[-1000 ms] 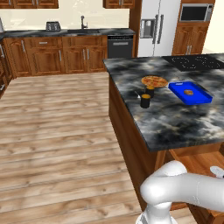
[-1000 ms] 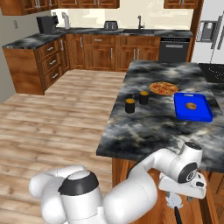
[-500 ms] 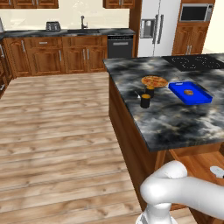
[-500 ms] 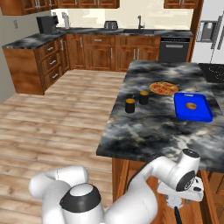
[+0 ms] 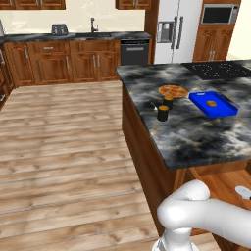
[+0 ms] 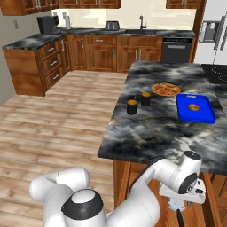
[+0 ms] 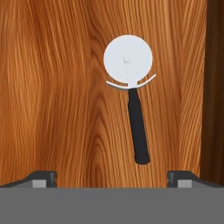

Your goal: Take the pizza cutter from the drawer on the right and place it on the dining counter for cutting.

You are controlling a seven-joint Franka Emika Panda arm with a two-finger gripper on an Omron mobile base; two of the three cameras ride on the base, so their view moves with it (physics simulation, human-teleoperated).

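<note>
In the hand view the pizza cutter (image 7: 132, 94) lies flat on the orange-brown floor of the drawer (image 7: 57, 96), white wheel away from me and black handle pointing back between my fingertips. My gripper (image 7: 112, 178) hangs open just above it, not touching it. The left base view shows the open drawer (image 5: 223, 182) under the edge of the dining counter (image 5: 196, 135), with the cutter's wheel (image 5: 243, 192) at the frame's right edge. From the right base view, my hand (image 6: 179, 216) reaches down below the counter's dark marbled top (image 6: 150, 133).
On the counter sit a round orange pizza (image 5: 173, 91), a blue tray (image 5: 213, 104) and two dark shakers (image 5: 163, 112). A black cooktop (image 5: 218, 68) lies at its far end. Wooden floor spreads to the left, with wall cabinets and a fridge (image 5: 169, 29) behind.
My hand has sunk slightly lower toward the drawer. The jaws stay open and the cutter has not moved.
</note>
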